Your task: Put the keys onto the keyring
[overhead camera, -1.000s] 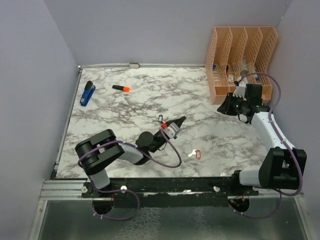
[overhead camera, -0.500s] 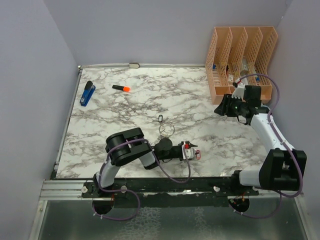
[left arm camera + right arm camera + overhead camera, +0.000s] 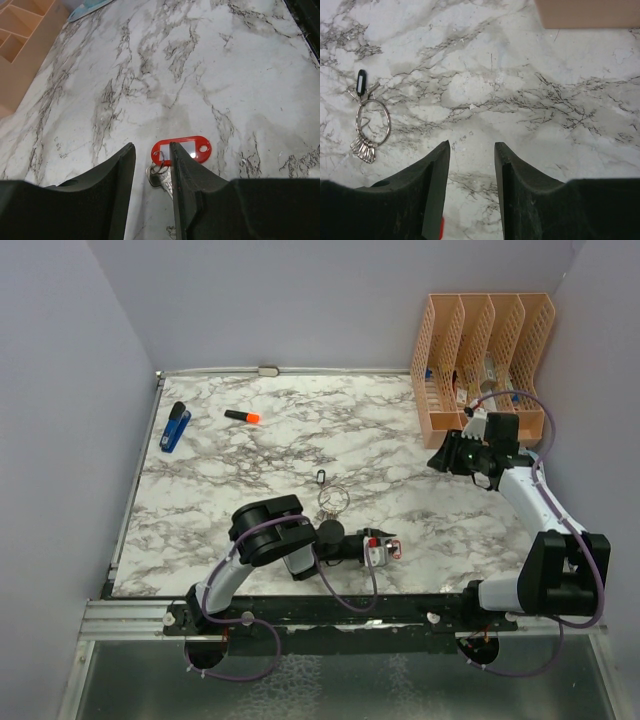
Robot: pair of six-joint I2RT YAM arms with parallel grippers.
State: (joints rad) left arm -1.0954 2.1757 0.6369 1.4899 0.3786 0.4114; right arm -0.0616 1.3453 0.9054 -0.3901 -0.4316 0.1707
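A silver key (image 3: 159, 178) with a red tag (image 3: 192, 148) lies on the marble table near the front. My left gripper (image 3: 151, 148) is open and low over it, with a finger on each side of the key's head; it also shows in the top view (image 3: 388, 548). The keyring (image 3: 333, 498) lies mid-table with several small silver keys (image 3: 364, 148) bunched on it. A dark-headed key (image 3: 361, 80) lies at its far side. My right gripper (image 3: 471, 145) is open and empty, held above the table to the right (image 3: 442, 459).
An orange file organiser (image 3: 485, 360) stands at the back right, just behind my right arm. An orange-capped black marker (image 3: 243, 417) and a blue object (image 3: 175, 428) lie at the back left. Grey walls close in both sides.
My left gripper has swung from the keyring in the middle to the front right and come down around the red-tagged key. My right gripper has shifted slightly.
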